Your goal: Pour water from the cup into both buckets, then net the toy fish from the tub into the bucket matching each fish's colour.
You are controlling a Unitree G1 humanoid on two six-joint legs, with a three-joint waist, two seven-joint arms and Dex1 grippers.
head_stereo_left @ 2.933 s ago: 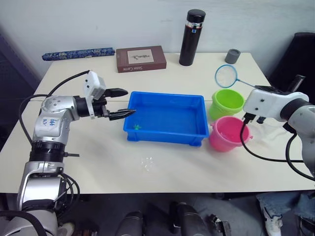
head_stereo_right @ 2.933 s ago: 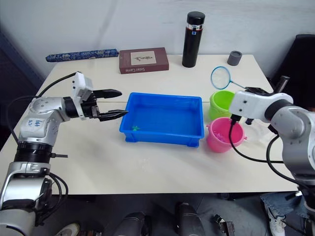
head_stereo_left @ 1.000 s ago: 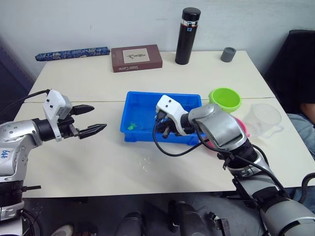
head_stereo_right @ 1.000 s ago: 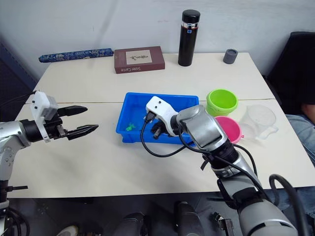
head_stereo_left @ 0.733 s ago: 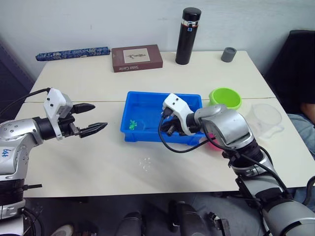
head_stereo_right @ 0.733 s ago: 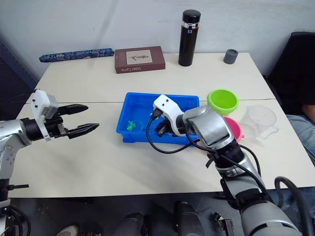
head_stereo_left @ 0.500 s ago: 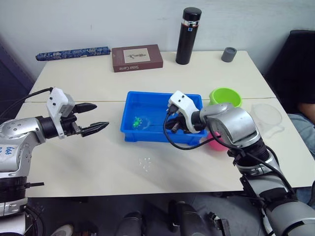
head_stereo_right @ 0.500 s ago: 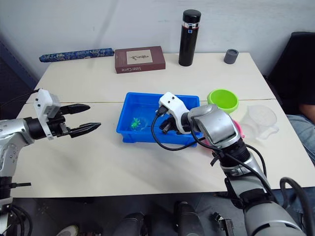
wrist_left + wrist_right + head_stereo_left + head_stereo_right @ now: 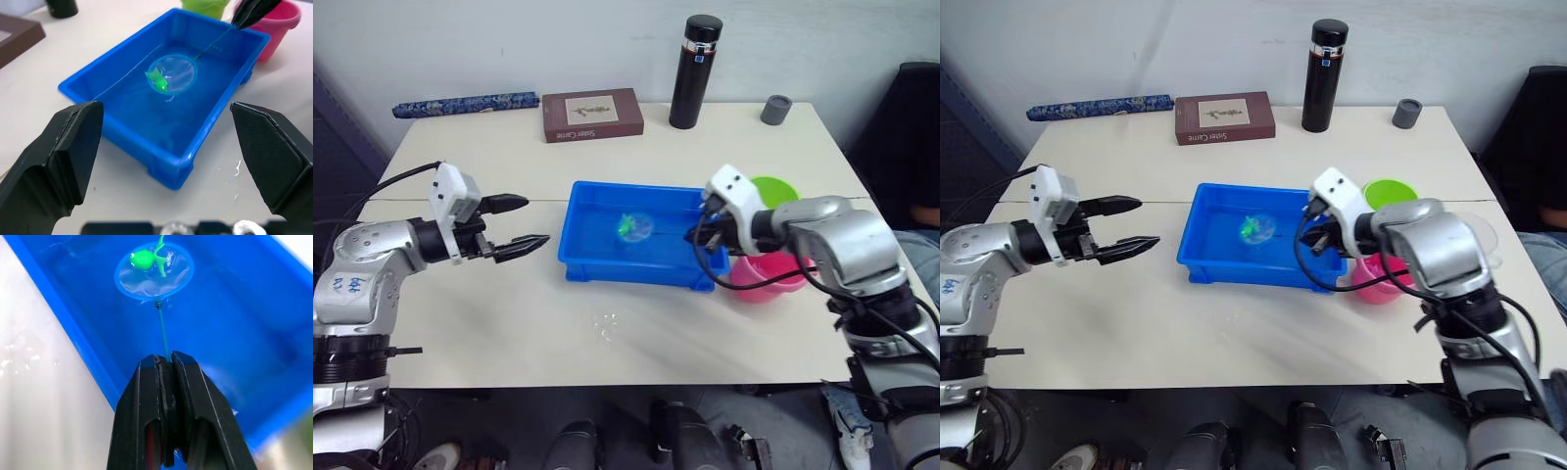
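Here, net [image 9: 154, 271] handle pinched by closed right gripper [image 9: 166, 363], hoop held out over tub [image 9: 597, 269], green fish [image 9: 144, 258] inside, left gripper [image 9: 519, 223] spread open beside tub.

The pink bucket [image 9: 770, 277] is partly covered by the right arm, so its inside is not seen. The green bucket [image 9: 777, 189] is largely masked by the same arm, and in the left wrist view it is cut off by the picture's edge. The net [image 9: 154, 270] handle is lost between the closed fingers [image 9: 149, 396] of the right gripper [image 9: 165, 363]. The lettering on the brown box [image 9: 593, 115] is too small to be read. The far corner of the tub [image 9: 58, 347] is cut off in the right wrist view.
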